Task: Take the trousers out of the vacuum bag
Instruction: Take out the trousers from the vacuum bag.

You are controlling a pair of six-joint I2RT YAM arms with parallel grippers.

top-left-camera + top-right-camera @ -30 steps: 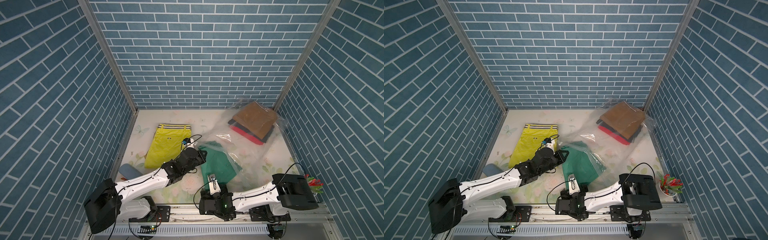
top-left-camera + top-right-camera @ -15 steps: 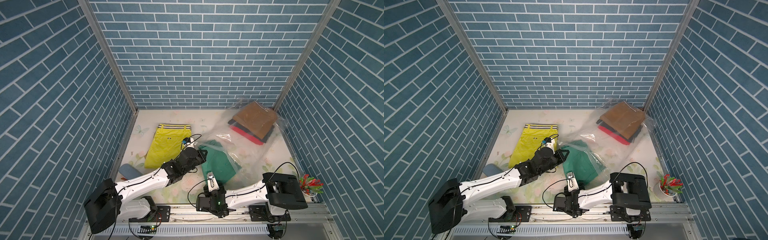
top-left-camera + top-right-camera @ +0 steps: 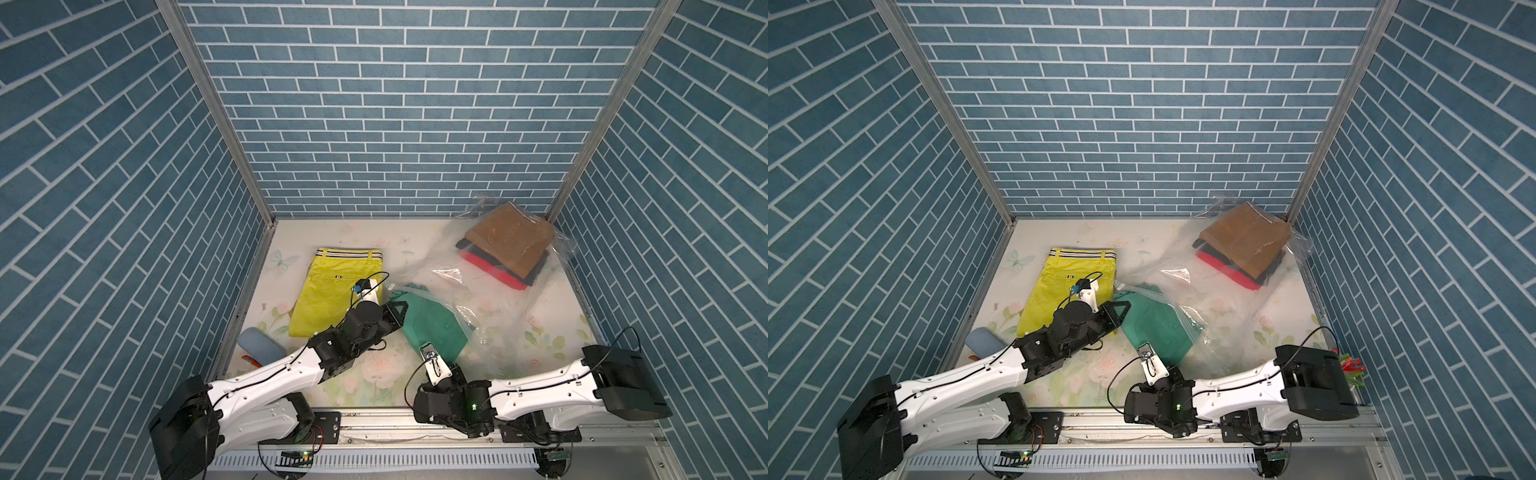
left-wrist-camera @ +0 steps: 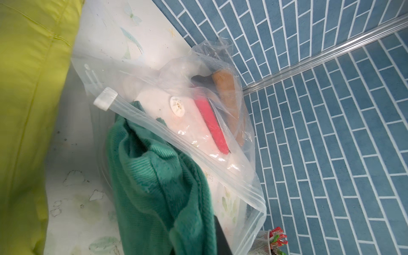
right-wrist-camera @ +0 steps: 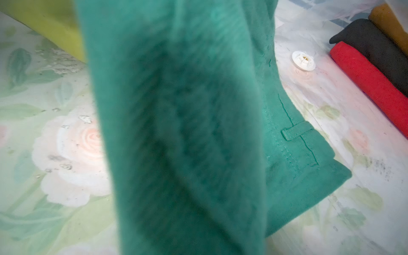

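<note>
At centre frame the left gripper, jaws closed, pinches the green trousers at the mouth of the vacuum bag, likely to drag them out. The right gripper meets their near corner. Whether its jaws are open cannot be told. No writing is legible.

In both top views the table is being lit brightly and evenly from above; only soft shadows are being cast. Walls are being splayed by wide-angle distortion. Glare is being thrown off the bag. Right wrist: green trousers are being blurred up close, background being kept sharper. Left wrist: lime trousers are being smeared at the edge.
</note>
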